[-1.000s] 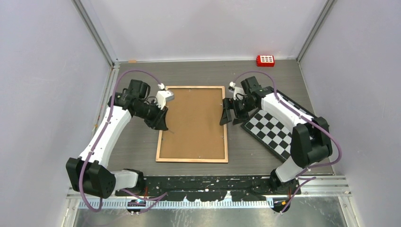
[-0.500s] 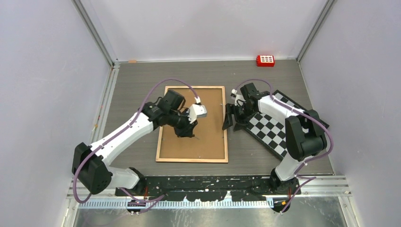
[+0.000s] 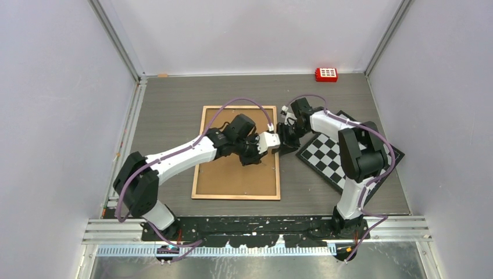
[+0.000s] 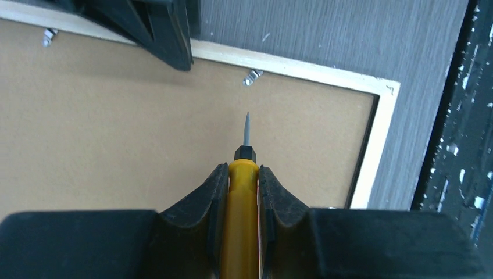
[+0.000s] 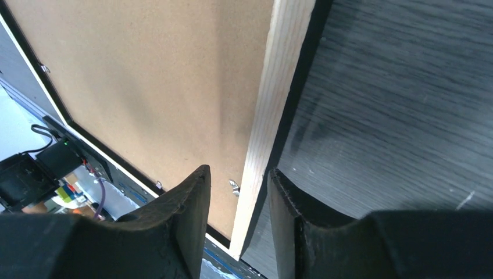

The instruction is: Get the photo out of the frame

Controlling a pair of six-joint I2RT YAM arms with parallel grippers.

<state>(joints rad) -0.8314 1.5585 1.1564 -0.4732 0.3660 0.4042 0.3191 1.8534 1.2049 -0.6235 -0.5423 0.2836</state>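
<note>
Gripping a yellow-handled screwdriver (image 4: 241, 221) by its handle, the left jaws (image 4: 243, 171) are clenched on it. The bare tip points toward 12 o'clock in the left wrist view. A small metal tab (image 4: 252, 77) lies dead ahead of that tip, near but apart from it, tucked against the pale wood rim of the frame (image 4: 325, 75).

The right jaws (image 5: 238, 171) stand parted astride that same rim. One finger is over the brown backing board (image 5: 145, 75) and the other over the dark surface (image 5: 407, 87), with a gap showing on the board side.

From above, the frame lies back-up in the middle of the surface, its long axis running 12 to 6 o'clock. Both jaws meet at its 3 o'clock rim, in the upper half. The photo is not visible and is judged to sit face-down beneath the backing board.

The next move turns on the tip-to-tab line. The left jaws are the nearer to the tab, and the right jaws look placed to steady the rim.

A checkerboard (image 3: 331, 154) lies at 3 o'clock of the frame, and a red block (image 3: 326, 74) sits at 1 o'clock by the far wall. No brand, label or writing can be read.
</note>
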